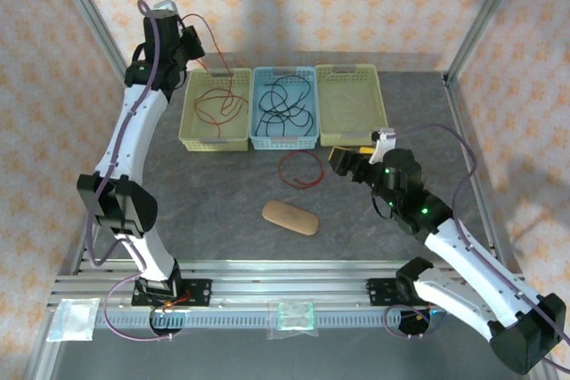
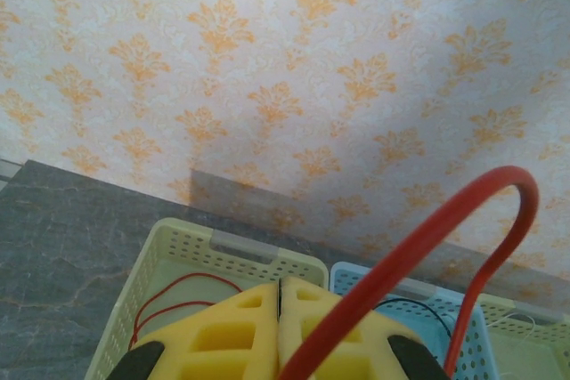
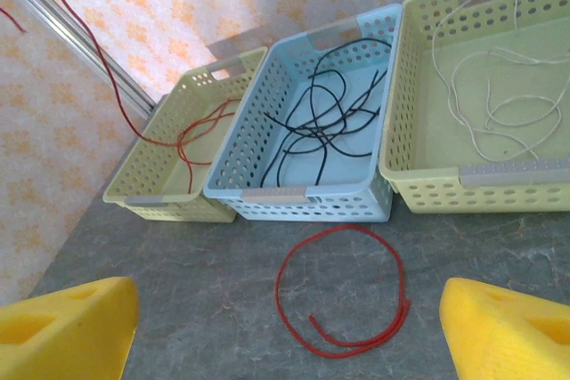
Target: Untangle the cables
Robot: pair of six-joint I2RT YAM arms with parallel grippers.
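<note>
A red cable (image 1: 301, 169) lies in a loose loop on the table in front of the blue basket (image 1: 284, 138). My right gripper (image 1: 356, 163) stands open just right of it. In the right wrist view that loop (image 3: 344, 228) lies ahead, between the spread yellow fingers (image 3: 67, 327). My left gripper (image 1: 194, 44) is raised high at the back left, shut on another red cable (image 2: 422, 238) that hangs down into the left yellow basket (image 1: 191, 113). Black cables (image 3: 321, 117) lie in the blue basket, white cables (image 3: 499, 104) in the right yellow basket (image 3: 419, 175).
A tan oval pad (image 1: 290, 217) lies in the middle of the table, near the arms. The three baskets stand side by side at the back. Metal frame posts (image 1: 481, 15) rise at the table's corners, with patterned walls behind them.
</note>
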